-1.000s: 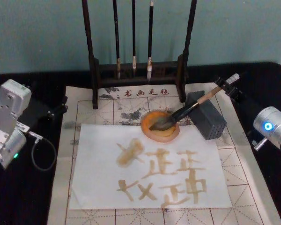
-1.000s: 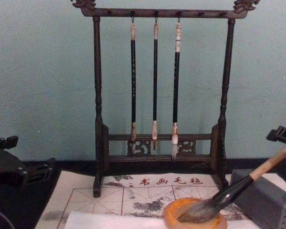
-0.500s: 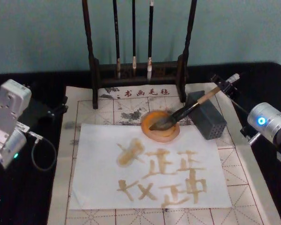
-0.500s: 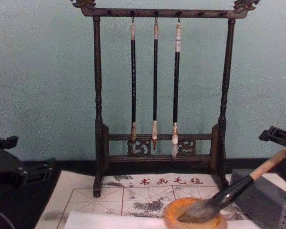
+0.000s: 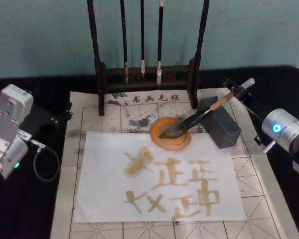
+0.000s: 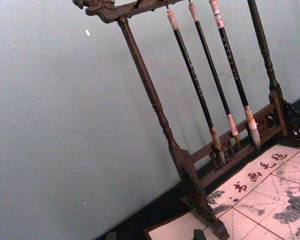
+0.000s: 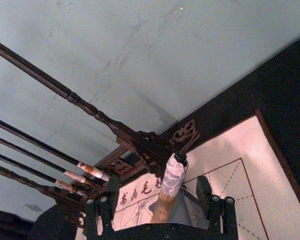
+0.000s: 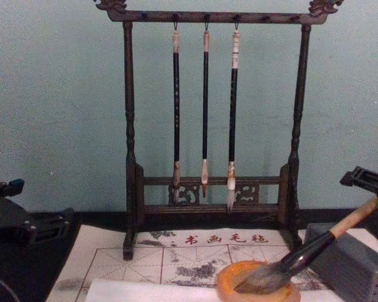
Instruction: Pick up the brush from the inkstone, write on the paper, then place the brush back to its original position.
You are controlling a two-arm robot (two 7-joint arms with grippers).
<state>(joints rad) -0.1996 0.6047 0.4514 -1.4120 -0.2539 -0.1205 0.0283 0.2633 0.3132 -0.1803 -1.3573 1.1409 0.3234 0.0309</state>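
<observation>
Teal wall behind, your right gripper (image 7: 158, 189) straddles the taped top of the brush (image 5: 203, 114), fingers (image 7: 108, 200) spread, so inkstone (image 5: 158, 141) and grey block (image 5: 222, 127) carry it; left gripper (image 5: 55, 117) idles far left.

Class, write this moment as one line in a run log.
brush: bristles in inkstone, handle over grey block | right gripper: open, straddling handle top | left gripper: parked at left | paper: tan strokes on it
</observation>
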